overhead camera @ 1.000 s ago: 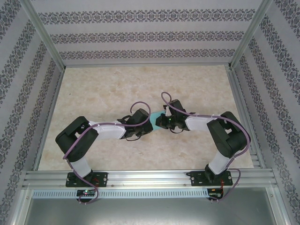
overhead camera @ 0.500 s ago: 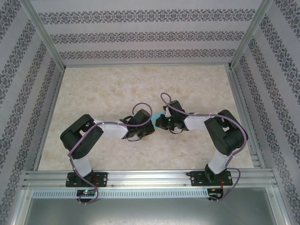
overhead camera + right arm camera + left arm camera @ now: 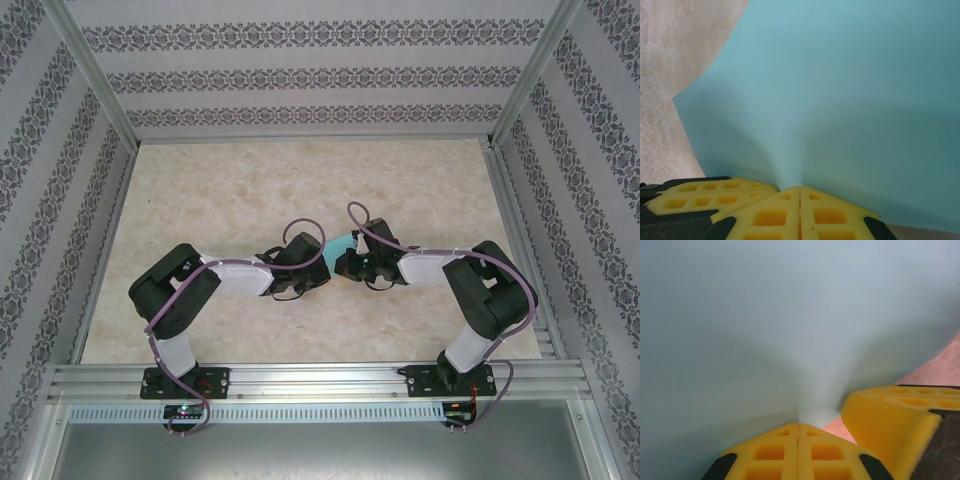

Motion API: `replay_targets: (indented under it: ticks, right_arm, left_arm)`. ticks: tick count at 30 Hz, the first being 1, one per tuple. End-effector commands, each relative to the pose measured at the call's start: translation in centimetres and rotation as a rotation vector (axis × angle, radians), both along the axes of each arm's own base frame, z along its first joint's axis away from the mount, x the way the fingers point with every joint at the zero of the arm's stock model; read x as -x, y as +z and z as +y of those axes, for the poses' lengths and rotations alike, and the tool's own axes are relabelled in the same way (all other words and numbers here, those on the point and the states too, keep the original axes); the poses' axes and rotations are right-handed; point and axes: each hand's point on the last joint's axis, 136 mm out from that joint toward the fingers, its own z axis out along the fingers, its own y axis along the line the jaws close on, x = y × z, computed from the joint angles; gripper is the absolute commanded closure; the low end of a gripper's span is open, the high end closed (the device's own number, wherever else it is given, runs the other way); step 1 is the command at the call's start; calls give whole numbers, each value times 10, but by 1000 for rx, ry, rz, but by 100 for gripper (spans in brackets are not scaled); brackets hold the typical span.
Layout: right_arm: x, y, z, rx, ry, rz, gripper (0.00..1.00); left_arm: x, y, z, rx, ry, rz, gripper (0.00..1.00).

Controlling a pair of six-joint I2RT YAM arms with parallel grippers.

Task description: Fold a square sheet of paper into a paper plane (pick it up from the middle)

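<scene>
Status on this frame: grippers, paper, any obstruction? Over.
Left gripper shut on the square sheet of paper. Right gripper shut on it too, close alongside. Sheet puckers at both pinches. In the way: just the grippers crowding each other.

Setting: lab-type robot test cell. Evidence: aluminium profile frame (image 3: 95, 75); patterned wallpaper panels (image 3: 310, 75) as walls; beige marble-look tabletop (image 3: 250, 190); left arm (image 3: 180, 300) and right arm (image 3: 485, 300) bolted to slotted rail (image 3: 320, 380).

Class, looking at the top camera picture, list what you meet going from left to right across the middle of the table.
left arm's elbow → left pincer → square sheet of paper, pinched by both pincers → right pincer → right arm's elbow
</scene>
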Motion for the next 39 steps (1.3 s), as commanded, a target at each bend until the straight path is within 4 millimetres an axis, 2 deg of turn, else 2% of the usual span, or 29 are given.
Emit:
replay_targets:
  ticks: [1, 8, 16, 26, 33, 39]
  right_arm:
    - [-4, -5, 2, -11, -5, 4, 92]
    - [-1, -11, 1, -2, -5, 21, 93]
    - [0, -10, 0, 2, 0, 21, 93]
    - [-3, -10, -6, 17, -19, 12, 93]
    - [-13, -13, -24, 35, -62, 8, 93]
    - [-23, -21, -60, 74, -138, 14, 93]
  left_arm:
    - [-7, 16, -14, 69, -9, -32, 93]
    - [-9, 13, -17, 71, -13, -30, 93]
    - [-6, -5, 0, -16, 31, 4, 95]
    - [-1, -13, 15, -69, 84, 43, 97]
    - [10, -27, 32, -119, 144, 104, 98]
    - [17, -35, 40, -134, 167, 137, 99]
